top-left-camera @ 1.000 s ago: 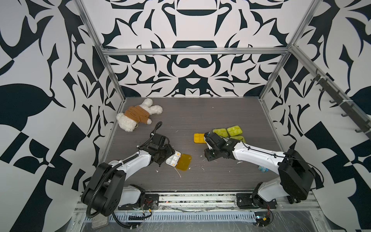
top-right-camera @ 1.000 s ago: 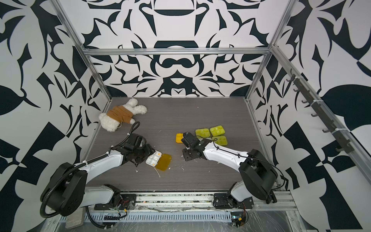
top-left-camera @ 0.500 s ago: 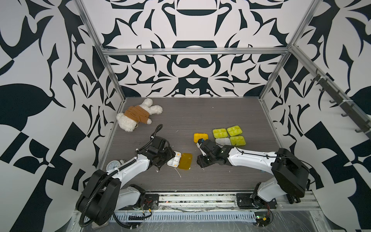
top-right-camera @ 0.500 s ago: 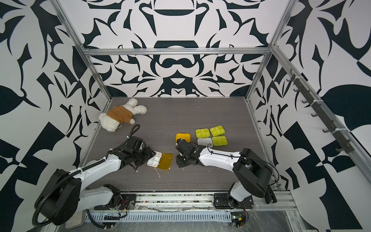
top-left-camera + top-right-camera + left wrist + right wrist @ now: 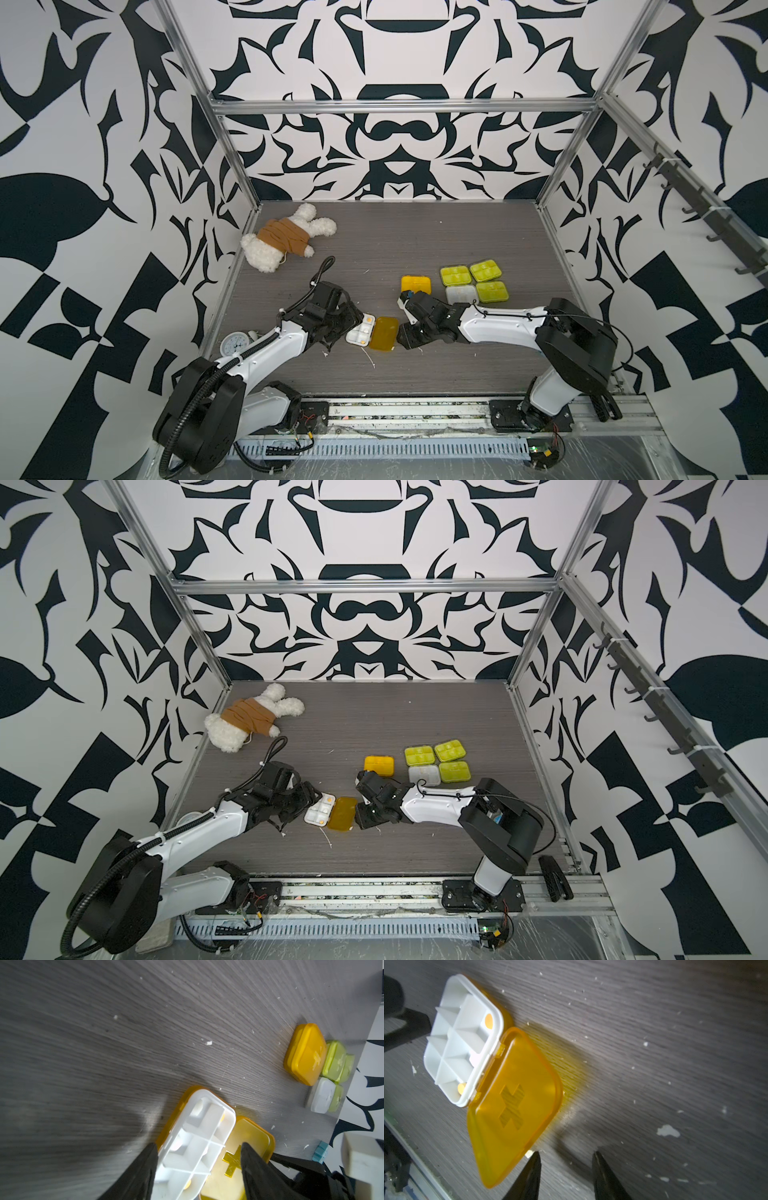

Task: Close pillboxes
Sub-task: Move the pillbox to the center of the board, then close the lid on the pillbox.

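Observation:
One amber pillbox lies open mid-table in both top views, its white tray (image 5: 360, 330) (image 5: 319, 810) beside its flat amber lid (image 5: 384, 333) (image 5: 342, 813). My left gripper (image 5: 198, 1145) is open and straddles the tray (image 5: 195, 1142): one finger sits at its outer edge, the other over the lid (image 5: 249, 1138), a gap from the tray wall. My right gripper (image 5: 566, 1153) is open and empty, just off the lid's (image 5: 517, 1105) free edge. A closed amber pillbox (image 5: 415, 284), three yellow-green ones (image 5: 456, 275) (image 5: 485, 270) (image 5: 491, 291) and a clear one (image 5: 460, 294) sit together behind the right arm.
A white plush toy in a brown shirt (image 5: 286, 241) lies at the back left. A round dial clock (image 5: 232, 344) sits by the left wall near the left arm. A small blue object (image 5: 320, 1152) lies near the right wall. Crumbs dot the grey table (image 5: 415, 232).
My right gripper has swung away from the closed pillboxes towards the front and left, ending at the open lid's edge. The left arm shifted slightly and uncovered the clock. The open pillbox turned a little and shifted slightly to the right.

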`<state>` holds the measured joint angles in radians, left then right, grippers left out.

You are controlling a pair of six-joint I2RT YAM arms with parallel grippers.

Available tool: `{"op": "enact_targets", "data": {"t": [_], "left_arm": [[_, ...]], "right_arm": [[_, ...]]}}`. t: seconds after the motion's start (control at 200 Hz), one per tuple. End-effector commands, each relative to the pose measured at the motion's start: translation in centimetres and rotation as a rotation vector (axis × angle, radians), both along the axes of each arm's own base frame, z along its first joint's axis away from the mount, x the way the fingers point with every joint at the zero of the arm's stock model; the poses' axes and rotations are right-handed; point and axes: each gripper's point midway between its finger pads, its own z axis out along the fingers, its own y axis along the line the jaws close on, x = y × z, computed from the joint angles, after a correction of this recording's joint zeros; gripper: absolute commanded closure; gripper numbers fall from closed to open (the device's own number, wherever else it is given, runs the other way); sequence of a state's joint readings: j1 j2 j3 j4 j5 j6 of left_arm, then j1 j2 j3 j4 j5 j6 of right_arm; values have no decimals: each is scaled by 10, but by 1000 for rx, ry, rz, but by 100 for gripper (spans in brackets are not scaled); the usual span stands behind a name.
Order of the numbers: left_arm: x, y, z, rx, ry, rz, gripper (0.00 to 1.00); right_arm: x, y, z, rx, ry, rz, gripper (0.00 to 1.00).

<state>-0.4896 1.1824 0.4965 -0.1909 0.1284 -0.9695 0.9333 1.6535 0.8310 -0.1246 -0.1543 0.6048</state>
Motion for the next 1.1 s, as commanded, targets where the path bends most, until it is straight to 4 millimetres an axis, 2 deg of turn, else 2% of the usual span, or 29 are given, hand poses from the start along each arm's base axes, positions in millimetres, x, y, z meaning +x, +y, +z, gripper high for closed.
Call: {"op": "enact_targets", "data": {"t": [0.0,0.47,1.095], "left_arm": [[-1,-3,4,-25,-6,-2,34],[-5,-3,-3,-27,8,-9,33],[-5,-12,-2,-68,7,-42,33]], "right_arm": [[6,14,16,52,-20,-2,56],[9,18,26,64,-35,3,57],[13,24,36,60,-57,19,57]]}}
